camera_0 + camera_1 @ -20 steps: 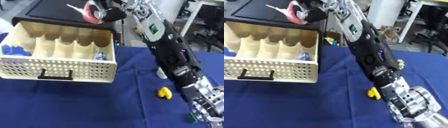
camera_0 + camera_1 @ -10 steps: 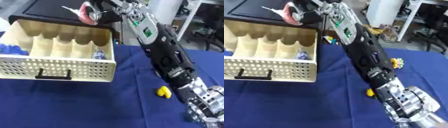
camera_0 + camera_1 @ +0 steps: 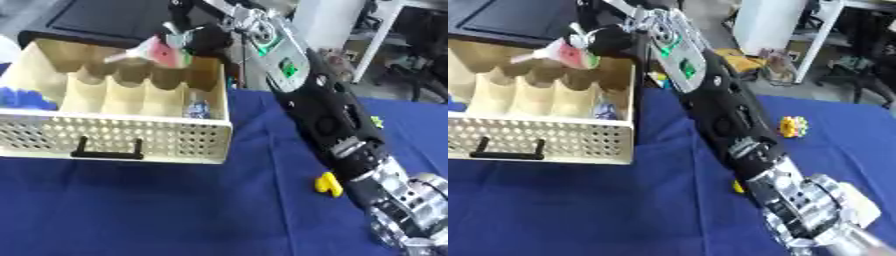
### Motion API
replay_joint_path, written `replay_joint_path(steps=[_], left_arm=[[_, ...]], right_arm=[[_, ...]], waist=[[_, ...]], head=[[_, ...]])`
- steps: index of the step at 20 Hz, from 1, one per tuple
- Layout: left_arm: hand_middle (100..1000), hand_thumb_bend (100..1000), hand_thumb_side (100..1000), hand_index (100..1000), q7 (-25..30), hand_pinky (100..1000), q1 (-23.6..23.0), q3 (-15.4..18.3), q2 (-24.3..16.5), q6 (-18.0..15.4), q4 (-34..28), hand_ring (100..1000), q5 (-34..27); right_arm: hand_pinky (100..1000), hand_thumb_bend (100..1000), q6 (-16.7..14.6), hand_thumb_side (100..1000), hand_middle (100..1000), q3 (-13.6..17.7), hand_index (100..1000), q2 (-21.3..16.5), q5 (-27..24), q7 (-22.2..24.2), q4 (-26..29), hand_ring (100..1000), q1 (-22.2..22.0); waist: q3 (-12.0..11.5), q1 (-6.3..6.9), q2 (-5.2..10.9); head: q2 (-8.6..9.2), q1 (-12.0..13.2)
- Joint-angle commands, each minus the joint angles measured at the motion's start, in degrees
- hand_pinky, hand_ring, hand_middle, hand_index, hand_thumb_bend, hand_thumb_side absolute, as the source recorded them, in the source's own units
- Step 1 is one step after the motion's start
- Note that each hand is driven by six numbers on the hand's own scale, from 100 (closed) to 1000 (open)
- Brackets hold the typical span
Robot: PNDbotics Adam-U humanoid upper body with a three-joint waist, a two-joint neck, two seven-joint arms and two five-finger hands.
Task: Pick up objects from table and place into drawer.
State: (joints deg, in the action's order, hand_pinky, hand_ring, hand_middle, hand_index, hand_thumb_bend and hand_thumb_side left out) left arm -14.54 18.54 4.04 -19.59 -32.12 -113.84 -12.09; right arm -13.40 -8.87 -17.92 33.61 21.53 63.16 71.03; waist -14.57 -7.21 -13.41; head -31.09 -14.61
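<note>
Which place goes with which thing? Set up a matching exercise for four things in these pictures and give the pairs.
Things:
1. pink object
2. yellow piece
3. blue items
4. black handle

Places:
A. drawer's leftmost compartment
B. on the blue cloth, beside the arm
C. in the right hand, above the drawer
D. drawer's perforated front

Pairs: 1-C, 2-B, 3-A, 4-D

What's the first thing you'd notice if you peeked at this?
A long black and silver robot arm stretches across the blue tablecloth to the far side of a cream drawer with dividers. Its right hand holds a pink and white object above the back compartments. A small yellow piece lies on the cloth beside the arm.
</note>
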Motion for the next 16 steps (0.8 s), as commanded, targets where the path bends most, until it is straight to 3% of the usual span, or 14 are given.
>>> replay_joint_path(steps=[1,4,16], left_arm=[[702,420,1000,886,0.1,616,0.6,0.1,-0.8,0.0,-0.8,781,-0.3],[702,419,1000,886,0.1,616,0.7,0.1,-0.9,0.0,-0.8,781,-0.3],[702,420,1000,886,-0.1,616,0.2,0.4,-1.2,-0.1,-0.8,781,-0.3]], right_arm=[[763,433,-0.3,449,429,0.0,506,-0.8,-0.2,1.0,1.5,806,0.9],[773,466,-0.7,471,468,-0.1,555,-0.9,0.1,1.6,1.8,819,0.9],[771,475,0.2,475,459,0.8,532,-3.3,-3.7,-0.5,5.7,819,0.8]], waist=[[-0.1,0.5,1.25],[0.0,0.42,1.3],[0.8,0.71,1.69]], head=[[0.33,0.0],[0.29,0.1],[0.01,0.9]])
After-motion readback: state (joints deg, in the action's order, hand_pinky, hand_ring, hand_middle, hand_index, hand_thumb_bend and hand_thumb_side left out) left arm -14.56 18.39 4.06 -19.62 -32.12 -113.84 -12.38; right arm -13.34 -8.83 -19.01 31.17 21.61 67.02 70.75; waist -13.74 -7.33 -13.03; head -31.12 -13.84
